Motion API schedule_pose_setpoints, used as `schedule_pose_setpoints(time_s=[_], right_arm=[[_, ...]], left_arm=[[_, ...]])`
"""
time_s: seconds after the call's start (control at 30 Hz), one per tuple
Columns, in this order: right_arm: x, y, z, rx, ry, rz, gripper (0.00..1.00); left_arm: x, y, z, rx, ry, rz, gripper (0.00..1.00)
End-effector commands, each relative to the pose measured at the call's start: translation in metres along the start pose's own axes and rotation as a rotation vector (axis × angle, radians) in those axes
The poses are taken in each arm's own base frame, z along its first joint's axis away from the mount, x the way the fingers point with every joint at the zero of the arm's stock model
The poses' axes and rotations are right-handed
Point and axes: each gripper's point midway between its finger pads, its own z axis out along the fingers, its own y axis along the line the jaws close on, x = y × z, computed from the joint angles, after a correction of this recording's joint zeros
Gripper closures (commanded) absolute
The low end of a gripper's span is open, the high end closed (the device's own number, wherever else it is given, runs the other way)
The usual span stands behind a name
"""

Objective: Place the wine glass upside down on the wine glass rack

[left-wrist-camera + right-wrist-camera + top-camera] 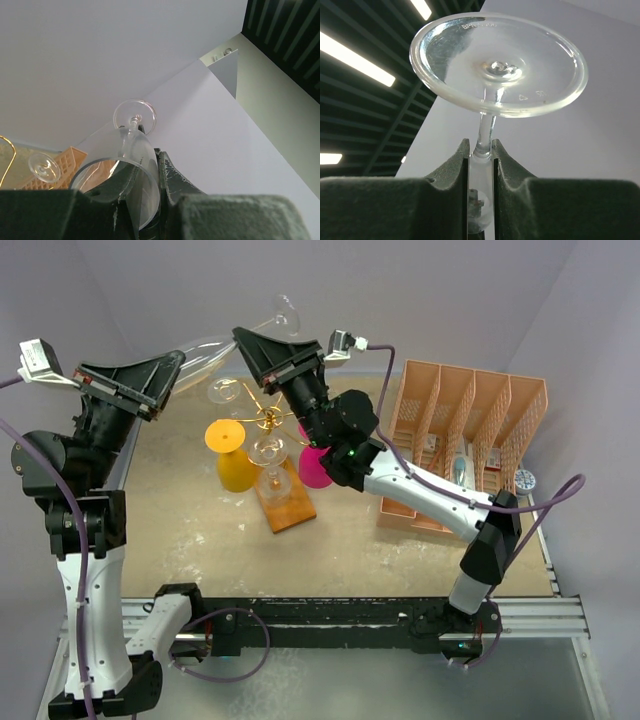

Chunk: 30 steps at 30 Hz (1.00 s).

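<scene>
A clear wine glass (pixel 212 344) is held in the air, lying nearly level above the back left of the table, with its foot toward the back wall. My left gripper (pixel 176 364) is shut on the bowl's rim (pixel 127 157), one finger inside the bowl and one finger (pixel 170 172) outside. My right gripper (pixel 242 336) is shut on the stem (pixel 484 135) where it meets the bowl. The gold wire wine glass rack (pixel 270 418) stands below on its wooden base (pixel 288 506), with clear glasses (pixel 267 452) hanging on it.
A yellow glass (pixel 231 454) and a pink glass (pixel 314 468) hang upside down on the rack. A salmon-pink slotted organizer (pixel 462 440) stands at the right. The foot of a hung glass (pixel 44 167) and a gold wire (pixel 9 152) show in the left wrist view.
</scene>
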Motion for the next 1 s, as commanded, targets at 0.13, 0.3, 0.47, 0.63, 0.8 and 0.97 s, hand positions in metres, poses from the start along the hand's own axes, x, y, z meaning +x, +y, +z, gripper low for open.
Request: schedule_pose_setpoints(time_s=[0.13, 0.3, 0.47, 0.63, 0.8, 0.97], right_arm=[[-0.039, 0.065, -0.009, -0.153, -0.131, -0.023, 0.67], [-0.032, 0.064, -0.006, -0.166, -0.107, -0.001, 0.67], [-0.025, 0.056, -0.002, -0.153, -0.084, 0.011, 0.80], [-0.030, 0.063, -0.002, -0.174, -0.105, -0.026, 1.00], [-0.045, 0.078, -0.006, -0.200, -0.163, -0.113, 1.00], [-0.064, 0.078, -0.017, -0.161, -0.225, -0.280, 1.00]], left_arm=[[0.006, -0.019, -0.007, 0.068, 0.032, 0.007, 0.87], [0.006, -0.019, -0.008, 0.069, 0.030, 0.007, 0.87], [0.008, -0.018, -0.010, 0.061, 0.035, 0.008, 0.87], [0.008, -0.010, -0.013, 0.015, 0.024, 0.028, 0.79], [0.003, -0.004, -0.020, -0.060, -0.005, 0.120, 0.61], [0.004, 0.000, -0.028, -0.112, -0.001, 0.190, 0.52]])
